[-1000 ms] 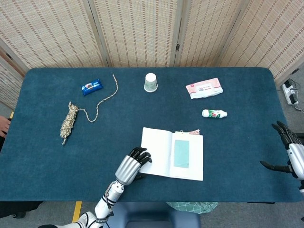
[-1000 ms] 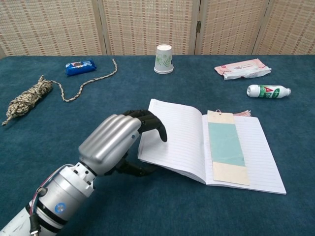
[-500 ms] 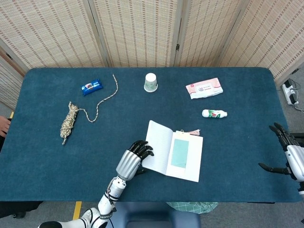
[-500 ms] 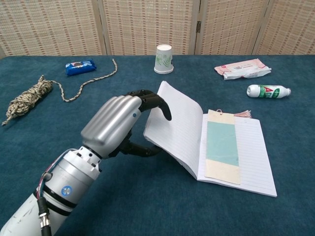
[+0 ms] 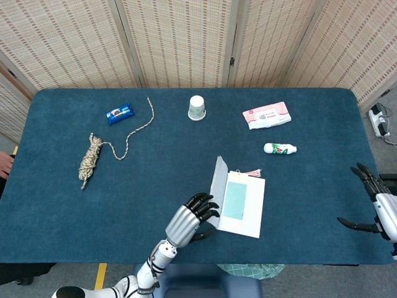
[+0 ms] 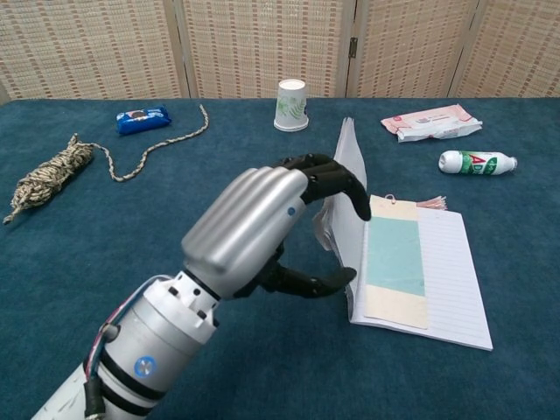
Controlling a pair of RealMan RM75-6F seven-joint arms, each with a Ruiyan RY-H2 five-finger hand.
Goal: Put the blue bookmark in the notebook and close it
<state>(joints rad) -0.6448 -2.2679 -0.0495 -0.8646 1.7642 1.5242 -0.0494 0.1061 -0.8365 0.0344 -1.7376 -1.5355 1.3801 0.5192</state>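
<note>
Since a second ago, the left hand (image 6: pixel 262 223) had lifted the left page of the white lined paper notebook (image 5: pixel 239 197) upright, pinched between fingers and thumb. The flat blue card bookmark (image 6: pixel 393 254) lay on the right page, near the desk's front edge. The page could slip and flop open. The right hand (image 5: pixel 378 208) hung open, holding nothing, over the right edge of the dark blue cloth desk (image 5: pixel 56 205). Woven screens (image 5: pixel 180 37) stood behind.

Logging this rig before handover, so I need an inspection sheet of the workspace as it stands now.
Surface: blue cloth table.
Job's things: notebook half closed, left cover raised; blue bookmark lying on its right page.
Clutter: rope, snack packet, paper cup, wipes pack, small bottle.
Hands: left hand lifting the cover; right hand open, at table's right edge.
Cables: power strip on floor.
Surroundings: woven folding screens.
</note>
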